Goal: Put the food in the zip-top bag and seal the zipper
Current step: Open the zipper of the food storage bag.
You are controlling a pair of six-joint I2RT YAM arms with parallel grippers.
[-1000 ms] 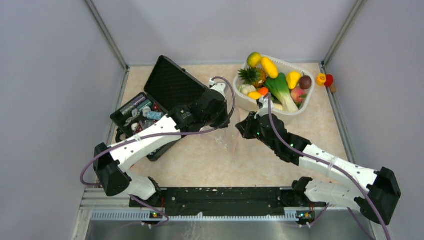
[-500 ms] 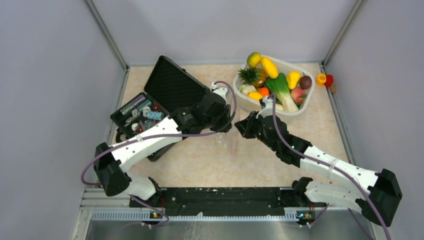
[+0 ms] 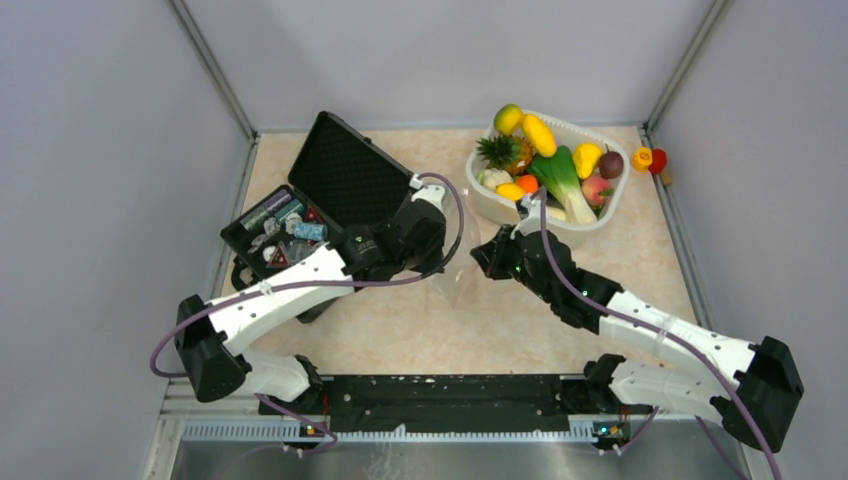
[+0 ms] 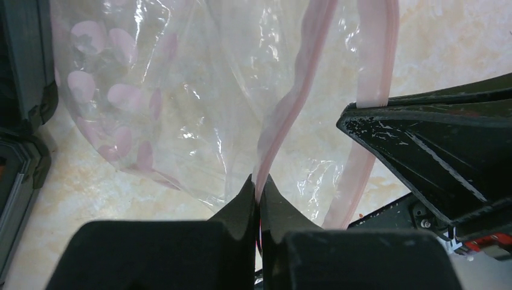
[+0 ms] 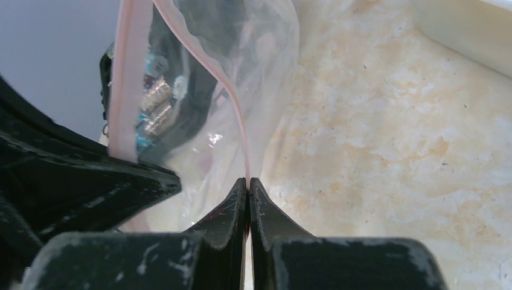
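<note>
Pinching one pink lip of the zipper point(image 4: 290, 121) between fingers pressed tight together, the left tool point(image 4: 258, 184) holds the strip right at its tips. The right tool point(image 5: 248, 181) is closed in the same way, nipping the second lip. The two lips stand apart, so the mouth of the single zip-top bag point(image 4: 181, 109) gapes between the two tools. The bag is clear and crinkled, with pale pink ovals printed on it, and it hangs over the middle of the marbled bench point(image 3: 400, 320). Whether its bottom touches the bench I cannot tell.

Both arms reach away from their bases at the near edge. The left slants right and the right slants left, and their wrists face each other closely with the bag between them.

One white oval tub point(image 3: 480, 205) sits just beyond the right tool at the far right. It holds all the food I can count as inside something, about ten pieces:
- a pineapple point(image 3: 505, 152)
- a yellow mango point(image 3: 538, 133)
- a yellow-green fruit point(image 3: 508, 118)
- a cauliflower point(image 3: 493, 178)
- a green leafy stalk point(image 3: 562, 180)
- a dark plum point(image 3: 611, 164)
- a peach point(image 3: 597, 189)
- a small orange point(image 3: 527, 182)
- two more yellow pieces

Two small pieces point(image 3: 649, 159), one orange-yellow and one red, lie on the bench beside the tub by the right wall.

One black case point(image 3: 345, 175) stands open at the far left, its lid raised and its tray full of small items.
</note>
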